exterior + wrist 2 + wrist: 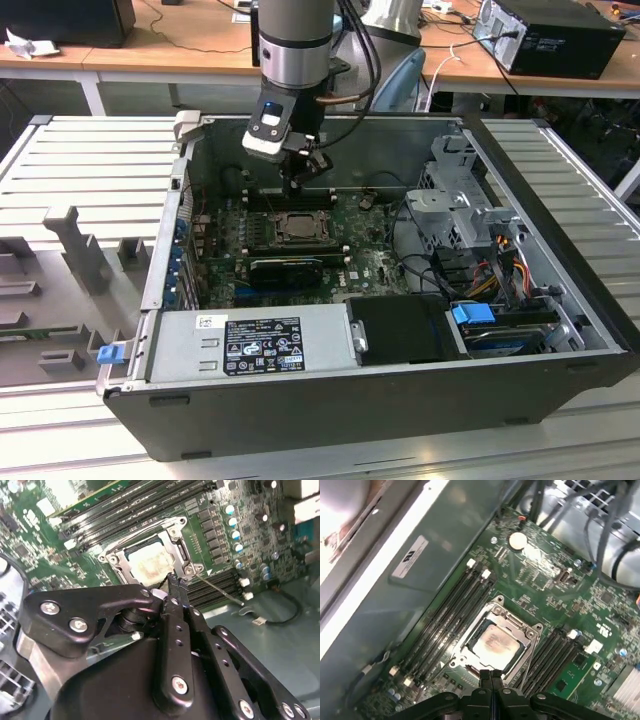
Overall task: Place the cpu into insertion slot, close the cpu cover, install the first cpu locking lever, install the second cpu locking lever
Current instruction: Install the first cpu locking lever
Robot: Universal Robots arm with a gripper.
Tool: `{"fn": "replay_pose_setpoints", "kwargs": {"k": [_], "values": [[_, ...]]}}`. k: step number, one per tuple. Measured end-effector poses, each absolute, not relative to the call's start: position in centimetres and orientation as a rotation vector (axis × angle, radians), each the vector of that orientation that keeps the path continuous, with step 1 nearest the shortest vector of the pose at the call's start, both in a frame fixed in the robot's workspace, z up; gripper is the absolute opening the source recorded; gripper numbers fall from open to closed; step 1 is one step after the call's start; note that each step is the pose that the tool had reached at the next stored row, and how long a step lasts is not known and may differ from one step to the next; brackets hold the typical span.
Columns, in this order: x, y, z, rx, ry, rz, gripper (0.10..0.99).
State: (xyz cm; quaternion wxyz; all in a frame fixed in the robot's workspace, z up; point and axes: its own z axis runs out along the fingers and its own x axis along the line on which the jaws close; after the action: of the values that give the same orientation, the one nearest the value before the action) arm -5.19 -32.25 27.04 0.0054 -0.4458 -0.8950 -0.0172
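The cpu (495, 642) lies in the insertion slot (298, 228) on the green motherboard, its silvery top (150, 562) showing through the window of the cpu cover (517, 625). The cover (175, 545) lies flat over the chip. A thin wire locking lever (220, 589) sticks out sideways from one socket corner, away from the frame. My gripper (292, 185) hangs just over the socket's edge. Its two black fingers are pressed together, with the tips (175, 582) to one side of the socket corner where that lever starts. In the first wrist view the shut gripper (491, 674) sits right beside the frame's edge.
Black memory slots (450, 615) flank the socket on both sides. A long black card (285, 268) lies nearer the front, and the power supply box (255, 342) in front of that. A drive cage (450, 200) and cables fill the exterior view's right. The case wall (420, 555) runs close behind.
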Motion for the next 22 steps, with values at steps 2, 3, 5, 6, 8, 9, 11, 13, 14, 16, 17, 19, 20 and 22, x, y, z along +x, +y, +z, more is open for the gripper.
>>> {"fn": "replay_pose_setpoints", "kwargs": {"k": [2,3,5,6,8,9,11,13,14,16,17,19,20,22], "values": [[-5.19,-32.25,27.05,-1.316,-2.840,-0.052,0.106],[-5.19,-32.25,27.05,-1.270,-2.860,-0.051,0.106],[-5.20,-32.25,27.05,-1.165,-2.904,-0.049,0.106],[-5.20,-32.25,27.05,-1.117,-2.922,-0.049,0.106],[-5.20,-32.25,27.05,-1.054,-2.945,-0.048,0.106],[-5.20,-32.25,27.05,-1.023,-2.955,-0.048,0.106],[-5.20,-32.25,27.05,-0.959,-2.976,-0.047,0.106],[-5.20,-32.25,27.04,-0.890,-2.996,-0.047,0.106],[-5.20,-32.25,27.04,-0.852,-3.007,-0.046,0.106],[-5.20,-32.25,27.02,-0.776,-3.028,-0.044,0.106],[-5.20,-32.25,27.02,-0.739,-3.037,-0.041,0.106],[-5.19,-32.25,27.03,-0.651,-3.057,-0.037,0.106],[-5.19,-32.25,27.03,-0.622,-3.063,-0.035,0.106],[-5.20,-32.25,27.03,-0.539,-3.078,-0.031,0.106]]}}
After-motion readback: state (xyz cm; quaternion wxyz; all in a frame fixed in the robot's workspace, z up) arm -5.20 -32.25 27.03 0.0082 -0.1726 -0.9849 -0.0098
